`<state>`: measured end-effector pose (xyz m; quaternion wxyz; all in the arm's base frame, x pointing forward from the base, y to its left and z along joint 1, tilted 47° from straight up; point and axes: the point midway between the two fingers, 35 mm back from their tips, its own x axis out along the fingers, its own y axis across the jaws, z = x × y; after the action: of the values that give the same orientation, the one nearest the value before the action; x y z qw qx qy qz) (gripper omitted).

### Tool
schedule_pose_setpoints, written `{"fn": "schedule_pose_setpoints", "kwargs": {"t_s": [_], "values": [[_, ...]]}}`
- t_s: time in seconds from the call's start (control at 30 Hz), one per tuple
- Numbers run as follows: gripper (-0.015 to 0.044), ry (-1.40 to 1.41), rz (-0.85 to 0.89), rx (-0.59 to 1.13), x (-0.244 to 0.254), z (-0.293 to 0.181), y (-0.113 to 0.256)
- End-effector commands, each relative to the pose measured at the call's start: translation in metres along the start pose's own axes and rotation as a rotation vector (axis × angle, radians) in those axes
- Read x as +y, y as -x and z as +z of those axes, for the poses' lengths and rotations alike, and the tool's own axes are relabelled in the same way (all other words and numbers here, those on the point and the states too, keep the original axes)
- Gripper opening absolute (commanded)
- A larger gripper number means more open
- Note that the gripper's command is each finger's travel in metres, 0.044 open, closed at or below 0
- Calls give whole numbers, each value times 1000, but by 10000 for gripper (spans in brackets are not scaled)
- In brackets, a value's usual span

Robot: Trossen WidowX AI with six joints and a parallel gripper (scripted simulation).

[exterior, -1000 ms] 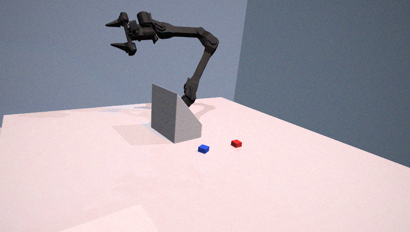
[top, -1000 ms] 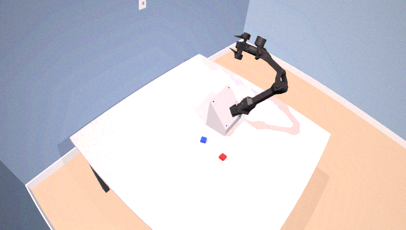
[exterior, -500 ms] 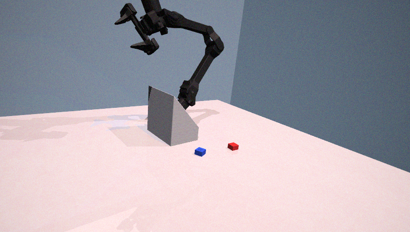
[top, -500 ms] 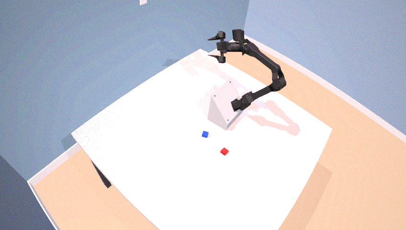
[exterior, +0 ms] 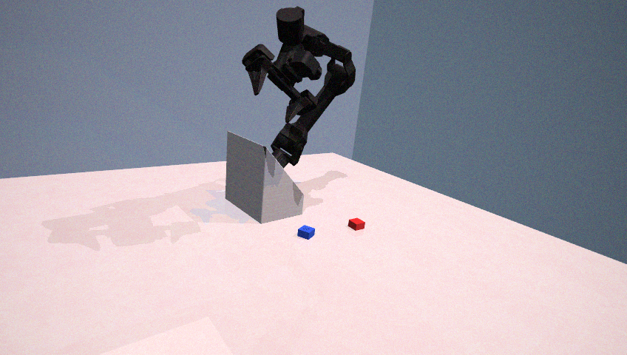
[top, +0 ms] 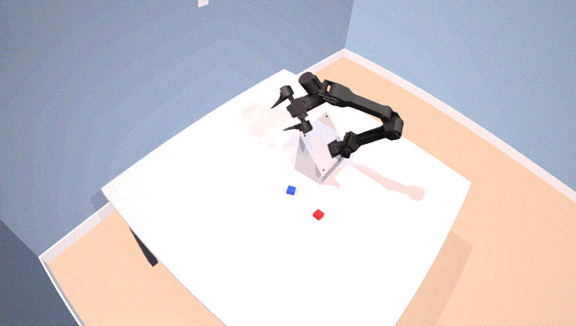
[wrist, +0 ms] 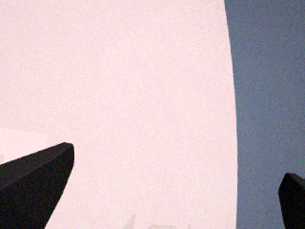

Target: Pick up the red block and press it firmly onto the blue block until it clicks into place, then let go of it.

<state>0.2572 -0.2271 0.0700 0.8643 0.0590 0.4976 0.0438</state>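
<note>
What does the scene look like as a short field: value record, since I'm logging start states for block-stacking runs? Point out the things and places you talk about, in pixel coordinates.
red block: [top: 318, 214] [exterior: 356, 223] on the table, apart from the blue block
blue block: [top: 291, 190] [exterior: 306, 232] on the table, nearer than the red block to the lower left edge of the table in the top view
grey wedge-shaped mount: [top: 309, 165] [exterior: 244, 177] on the table, beside the arm's foot
end effector: [top: 277, 119] [exterior: 271, 107] [wrist: 176, 159] open, raised above the table, holding nothing
blocks in wrist view: none
task state: red block not picked up, blocks not joined
</note>
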Motion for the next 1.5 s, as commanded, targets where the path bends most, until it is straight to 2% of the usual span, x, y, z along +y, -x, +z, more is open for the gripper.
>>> {"fn": "schedule_pose_setpoints", "kwargs": {"t_s": [0.0,0.27,0.57,0.77,0.9,1.47], "values": [[440,-13,155,43,59,21,-21],[440,-36,436,237,198,34,-40],[440,-86,661,571,337,0,-17],[440,-91,672,599,346,-4,-14],[440,-91,673,599,364,-20,-35],[440,-91,674,599,380,-35,-54]]}}
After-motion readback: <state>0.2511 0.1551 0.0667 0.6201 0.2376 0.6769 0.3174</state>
